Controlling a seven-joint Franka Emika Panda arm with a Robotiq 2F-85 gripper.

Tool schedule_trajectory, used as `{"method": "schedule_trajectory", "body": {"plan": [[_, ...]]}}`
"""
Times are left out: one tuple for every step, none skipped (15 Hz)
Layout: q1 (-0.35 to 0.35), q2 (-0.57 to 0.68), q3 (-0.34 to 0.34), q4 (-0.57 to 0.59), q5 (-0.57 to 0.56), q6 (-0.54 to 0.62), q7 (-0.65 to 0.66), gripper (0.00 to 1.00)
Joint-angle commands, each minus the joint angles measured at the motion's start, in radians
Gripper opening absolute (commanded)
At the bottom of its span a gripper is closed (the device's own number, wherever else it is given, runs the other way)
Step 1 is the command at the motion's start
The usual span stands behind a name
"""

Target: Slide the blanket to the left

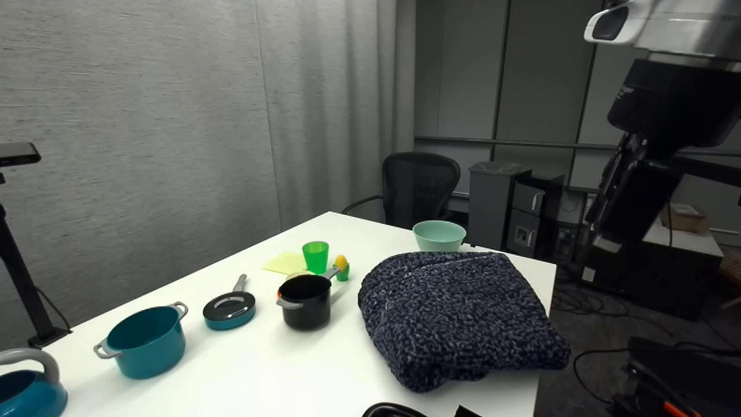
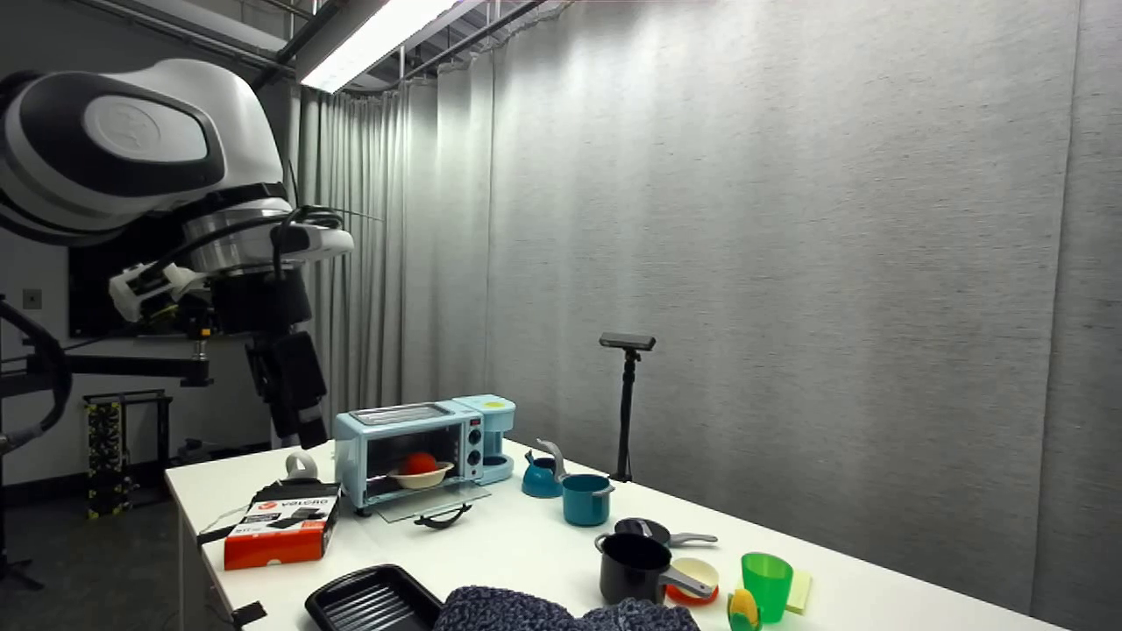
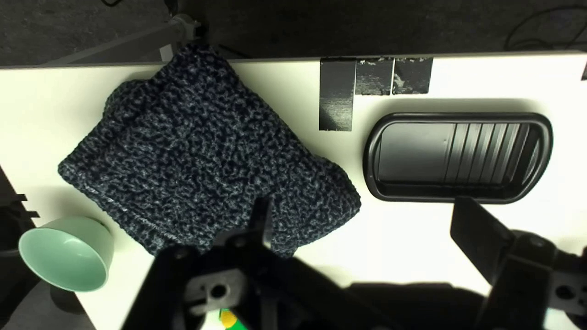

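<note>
On the white table (image 1: 260,376), by its edge: one blanket (image 3: 215,160), navy flecked with grey, fuzzy, folded over, rumpled; one corner reaches past the edge, above the floor (image 3: 321,27). Just beside it, in the wrist view: one mint-green bowl (image 3: 66,254), near the table's end; off the corner away from the bowl, one black ribbed baking pan (image 3: 412,151), a sliver of white between. In an exterior view: one black saucepan (image 1: 307,307), upright, near but apart.

Hazards, in my estimate. Item, the overhanging corner: a pull that drifts outward could let the blanket's own weight carry it to the floor. Item, the baking pan: should left lie that way, the blanket would likely shove it along. Item, the bowl: a stray sweep could knock it over the end. Item, the folds: a shallow pinch would probably lift only the top layer, leaving the rest where it lies.

Jaws, one pair, mine: spread wide, nothing between them, nothing touched. My gripper (image 3: 362,220) hangs in the air, apart from the blanket; in the wrist view one finger (image 3: 260,217) only crosses it by line of sight.
</note>
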Motion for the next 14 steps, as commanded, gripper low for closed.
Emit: {"method": "schedule_trajectory", "body": {"plan": [[-0.071,0.070,0.009,-0.019,-0.012,0.151,0.129,1.00],[-0.099,0.107,0.006,-0.028,-0.013,0.211,0.166,1.00],[-0.129,0.151,0.006,-0.034,-0.014,0.263,0.202,1.00],[-0.160,0.200,0.004,-0.039,-0.015,0.315,0.234,1.00],[-0.197,0.253,0.006,-0.040,-0.025,0.367,0.267,1.00],[-0.233,0.310,0.004,-0.044,-0.031,0.423,0.296,1.00],[-0.258,0.366,-0.003,-0.038,-0.033,0.463,0.319,1.00],[-0.296,0.441,-0.005,-0.024,-0.050,0.513,0.346,1.00],[-0.315,0.501,-0.013,-0.011,-0.056,0.548,0.367,1.00],[-0.347,0.562,-0.008,0.007,-0.087,0.580,0.403,1.00],[-0.357,0.615,-0.016,0.023,-0.110,0.597,0.427,1.00],[-0.291,0.494,-0.052,-0.034,-0.085,0.553,0.380,1.00],[-0.293,0.537,-0.065,-0.026,-0.097,0.569,0.386,1.00],[-0.286,0.552,-0.076,-0.022,-0.096,0.570,0.384,1.00]]}}
